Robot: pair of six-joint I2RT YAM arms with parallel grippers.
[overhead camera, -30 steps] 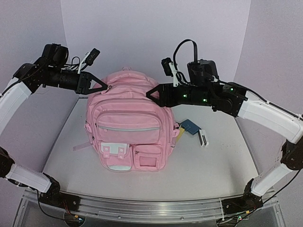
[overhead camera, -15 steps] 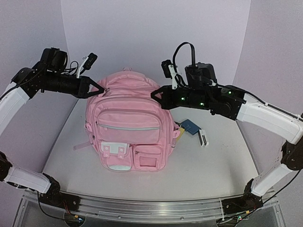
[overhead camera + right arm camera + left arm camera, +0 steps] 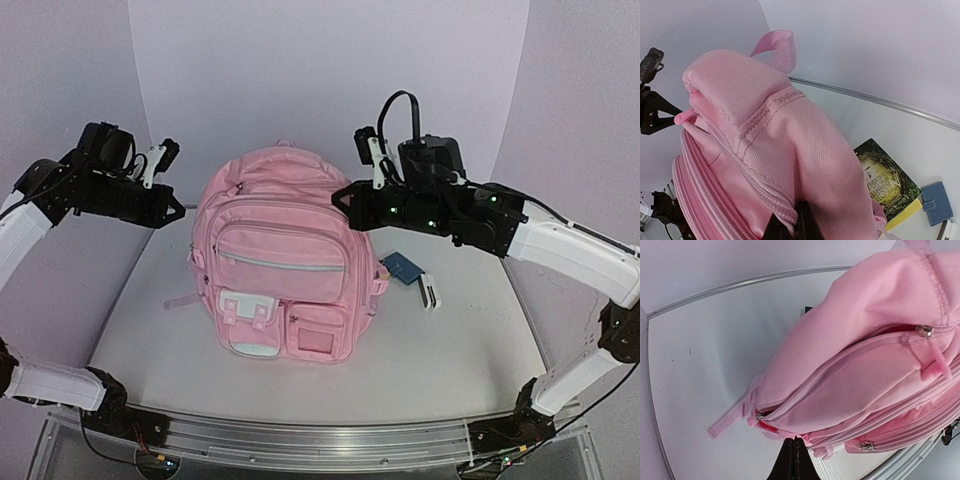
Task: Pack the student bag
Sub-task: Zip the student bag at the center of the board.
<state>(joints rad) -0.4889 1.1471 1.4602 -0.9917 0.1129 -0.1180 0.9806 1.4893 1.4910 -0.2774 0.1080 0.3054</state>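
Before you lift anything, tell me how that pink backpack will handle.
Probably floppy: the pink backpack is soft fabric, creasing where the right hand pinches its top. It looks tall and slack, so a sideways pull may well tip or drag it. Likely light for its size; the book lies outside it.

The white desk (image 3: pixel 460 350) carried three loose items right of centre in the top view. A dark-covered book (image 3: pixel 883 181) with a yellow edge lay flat. A small blue case (image 3: pixel 403 266) lay just beside it. A white-and-black object (image 3: pixel 430 292), not identifiable, lay near the case.
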